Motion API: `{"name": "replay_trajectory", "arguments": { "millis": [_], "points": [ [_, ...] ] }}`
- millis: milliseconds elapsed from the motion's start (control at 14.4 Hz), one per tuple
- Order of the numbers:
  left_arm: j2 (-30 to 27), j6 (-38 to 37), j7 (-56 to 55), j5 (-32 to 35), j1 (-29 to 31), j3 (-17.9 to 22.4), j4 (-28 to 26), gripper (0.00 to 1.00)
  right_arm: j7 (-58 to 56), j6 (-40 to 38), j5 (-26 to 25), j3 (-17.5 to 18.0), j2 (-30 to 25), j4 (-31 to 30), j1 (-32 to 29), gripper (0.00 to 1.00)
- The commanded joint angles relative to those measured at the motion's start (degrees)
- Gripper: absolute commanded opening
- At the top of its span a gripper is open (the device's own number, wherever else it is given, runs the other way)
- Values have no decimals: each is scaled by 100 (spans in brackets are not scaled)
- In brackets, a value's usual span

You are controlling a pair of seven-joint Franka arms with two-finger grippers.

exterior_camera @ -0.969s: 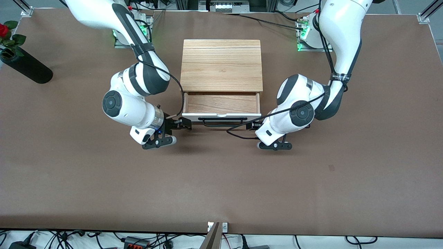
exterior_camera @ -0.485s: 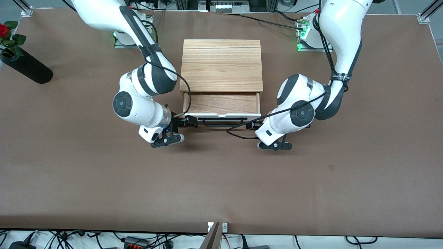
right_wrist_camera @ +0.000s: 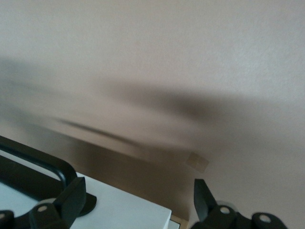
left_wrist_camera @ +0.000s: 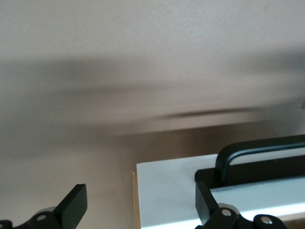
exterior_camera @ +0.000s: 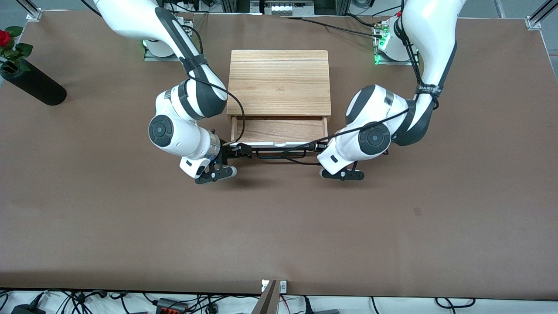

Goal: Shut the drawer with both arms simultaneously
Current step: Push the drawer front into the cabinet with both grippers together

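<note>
The light-wood cabinet (exterior_camera: 279,83) stands mid-table. Its drawer (exterior_camera: 279,130) is partly open, showing the wood interior, the white front panel (exterior_camera: 279,143) and the black bar handle (exterior_camera: 279,153). My right gripper (exterior_camera: 241,151) is at the front panel's end toward the right arm. It is open, with its fingers astride the panel's corner (right_wrist_camera: 119,210) beside the handle's end (right_wrist_camera: 38,157). My left gripper (exterior_camera: 314,148) is at the other end. It is open too and straddles that corner (left_wrist_camera: 171,191), with one finger (left_wrist_camera: 205,205) by the handle (left_wrist_camera: 257,152).
A black vase (exterior_camera: 32,83) with a red rose (exterior_camera: 4,37) lies at the table's corner at the right arm's end. Brown tabletop (exterior_camera: 279,226) stretches from the drawer front to the table's near edge.
The right gripper has moved in along the front panel to its corner. The left gripper has shifted closer to the panel. The drawer front sits slightly nearer the cabinet.
</note>
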Motion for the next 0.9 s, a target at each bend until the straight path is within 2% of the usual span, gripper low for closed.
{"name": "replay_trajectory", "arguments": {
  "millis": [0,138,346,831],
  "points": [
    [-297,-128,-88,45,-113,30,-264,100,-118,-25,139,-28,-24,-88,72,100],
    [-297,-120,-123,45,-157,39,-273,100,-127,-164,139,-28,-33,-123,90,100],
    [-279,38,-132,45,-253,39,-431,100,-171,-770,139,-28,-33,-123,63,100],
    [-586,320,-149,45,-394,30,-1187,100,-180,-1061,139,-28,-24,-123,72,100]
  ]
}}
